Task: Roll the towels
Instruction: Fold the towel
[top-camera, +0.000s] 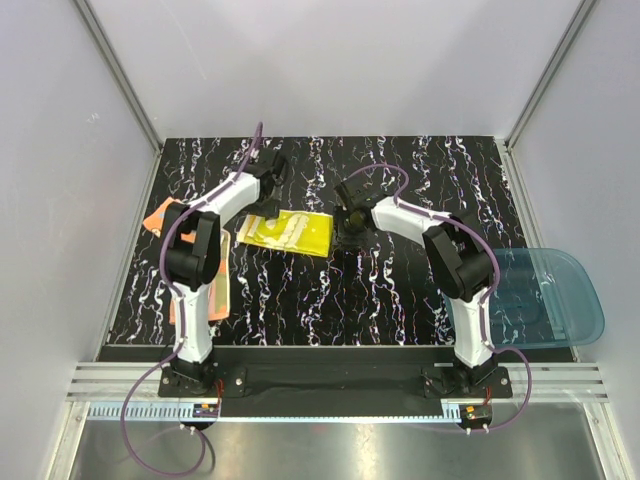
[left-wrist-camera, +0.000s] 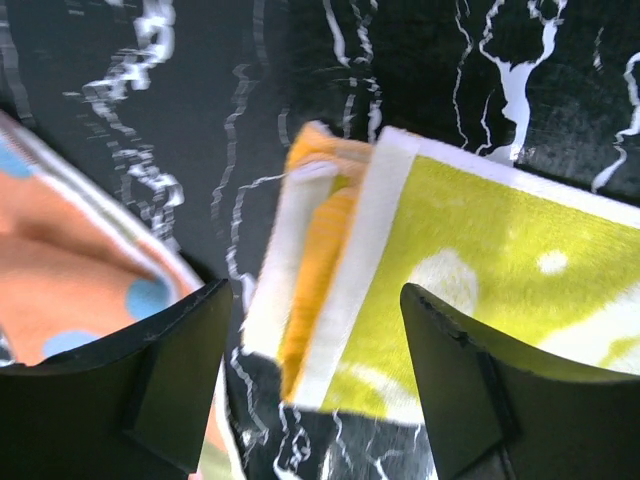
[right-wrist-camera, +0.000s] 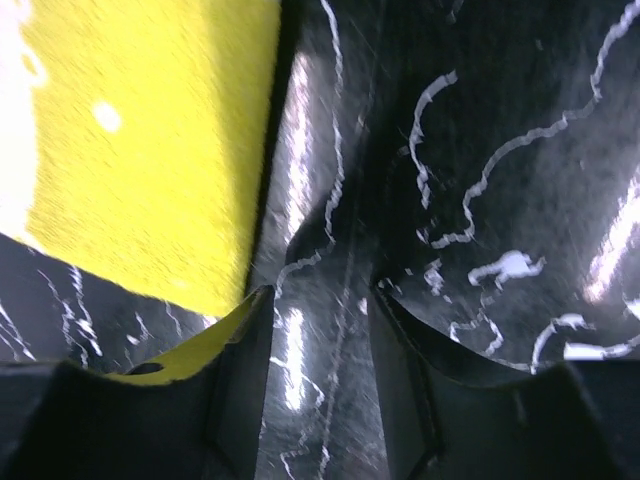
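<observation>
From above, the yellow towel (top-camera: 284, 232) lies flat between both grippers, and the orange towel (top-camera: 190, 268) sits off by the left arm. Left wrist: left gripper (left-wrist-camera: 310, 385) is spread, nothing pinched, folded towel edge just ahead, so I'd tuck it tight. Right wrist: right gripper (right-wrist-camera: 318, 390) is half open and empty, towel beside its left finger; pin that end.

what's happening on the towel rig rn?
Both arms are at the yellow towel mid-table. The left gripper hangs open over its left end, where the edge is folded over, holding nothing. The right gripper is low at the towel's right edge, jaws apart, only bare table between them. The orange dotted towel lies at the left, mostly hidden by the left arm. Neither towel is rolled yet.
</observation>
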